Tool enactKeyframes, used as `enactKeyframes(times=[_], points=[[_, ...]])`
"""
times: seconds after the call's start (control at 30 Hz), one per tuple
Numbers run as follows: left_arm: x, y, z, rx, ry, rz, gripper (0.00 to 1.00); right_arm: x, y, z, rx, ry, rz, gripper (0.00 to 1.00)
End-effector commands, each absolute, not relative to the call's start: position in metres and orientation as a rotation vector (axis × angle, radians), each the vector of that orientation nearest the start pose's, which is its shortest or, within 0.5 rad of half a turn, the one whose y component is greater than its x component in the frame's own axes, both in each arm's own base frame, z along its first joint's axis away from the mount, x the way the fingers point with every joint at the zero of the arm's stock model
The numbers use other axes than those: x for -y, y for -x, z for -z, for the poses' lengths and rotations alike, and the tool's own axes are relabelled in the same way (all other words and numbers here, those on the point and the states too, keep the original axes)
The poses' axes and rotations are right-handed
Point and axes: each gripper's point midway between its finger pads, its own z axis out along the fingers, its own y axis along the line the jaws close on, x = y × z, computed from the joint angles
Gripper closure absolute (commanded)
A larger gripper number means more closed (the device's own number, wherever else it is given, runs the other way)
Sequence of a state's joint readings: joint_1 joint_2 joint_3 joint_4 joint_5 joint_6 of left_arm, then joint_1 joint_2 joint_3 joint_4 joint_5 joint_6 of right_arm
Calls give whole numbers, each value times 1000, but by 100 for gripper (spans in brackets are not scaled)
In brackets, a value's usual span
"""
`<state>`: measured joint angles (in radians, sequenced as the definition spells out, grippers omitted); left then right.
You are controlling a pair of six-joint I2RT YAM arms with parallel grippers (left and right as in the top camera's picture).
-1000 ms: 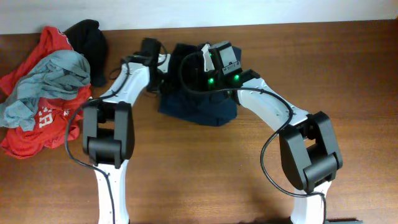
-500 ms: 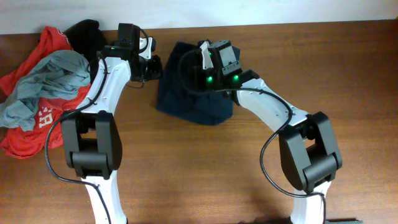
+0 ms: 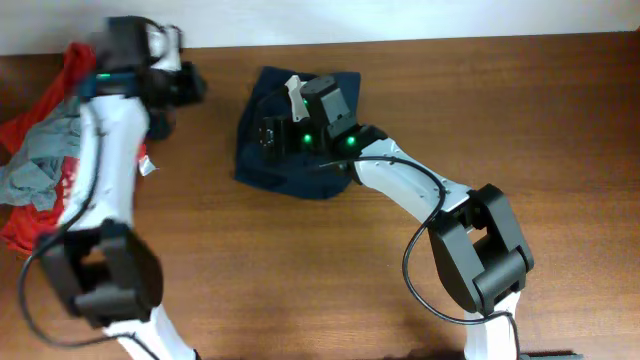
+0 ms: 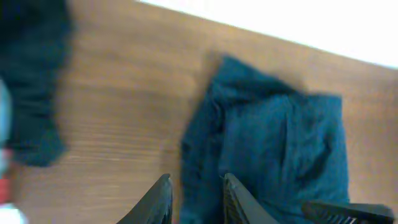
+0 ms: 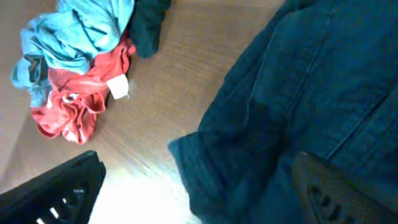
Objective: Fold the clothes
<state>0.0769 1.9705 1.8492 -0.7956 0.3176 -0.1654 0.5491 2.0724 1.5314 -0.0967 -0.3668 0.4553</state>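
Clothes [image 3: 258, 160]: one navy bundle on the wooden surface [image 3: 500, 120].

Overhead:
- The clothes lie directly beneath the right claw [image 3: 268, 132], with cloth showing on every side of it.
- The left claw [image 3: 188, 85] is blurred, well apart from the clothes and close to the heap of red garment [image 3: 30, 210] and grey garment [image 3: 30, 165].
- Neither claw's gap reads clearly from up here.

Left wrist:
- The left claw [image 4: 197, 180] is partly spread and pinches nothing.
- The clothes [image 4: 280, 143] sit ahead of it and to one side, their near edge rumpled.
- A dark garment [image 4: 31, 81] sits off to the other side.

Right wrist:
- The right claw [image 5: 196, 162] is spread wide, with nothing between the fingers.
- The clothes [image 5: 311, 87] fill the space below and ahead of it, seams and layered edges visible.
- The heap lies beyond, across bare wood: red garment [image 5: 74, 106], pale garment [image 5: 74, 31] and black garment [image 5: 149, 25].

Risks, as I judge them:
- If it closes this wide onto stacked layers, the right claw may gather several plies at once. Any lift would then drag the bundle out of shape rather than turn one flap.
- With the left claw so near the heap, a careless descent could snag the wrong garment.
- The rumpled edge may crease into the fold if it is not smoothed first.
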Motion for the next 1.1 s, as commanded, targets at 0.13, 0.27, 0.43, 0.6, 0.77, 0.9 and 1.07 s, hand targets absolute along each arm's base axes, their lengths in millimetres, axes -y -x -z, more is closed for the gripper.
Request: enactKeyframes(times=[0.13, 0.27, 0.43, 0.6, 0.77, 0.9, 1.07], points=[[-2, -509, -232, -2409, 178, 408, 72, -359, -460, -146, -2249, 383, -1058, 2], [26, -505, -227, -2438, 60, 414, 72, -325, -470, -159, -2270, 321, -1066, 3], [64, -501, -224, -2448, -73, 420, 72, -265, -482, -150, -2374, 169, -1003, 0], [86, -499, -208, -2480, -123, 384, 72, -210, -486, -134, -2464, 72, -976, 1], [103, -501, -167, -2543, -157, 390, 81, -181, -491, -118, -2512, -20, -944, 1], [116, -502, -127, -2620, -180, 401, 93, -182, -490, -99, -2554, -53, -950, 0], [127, -500, -95, -2682, -204, 406, 99, -190, -488, -74, -2605, -85, -964, 3]])
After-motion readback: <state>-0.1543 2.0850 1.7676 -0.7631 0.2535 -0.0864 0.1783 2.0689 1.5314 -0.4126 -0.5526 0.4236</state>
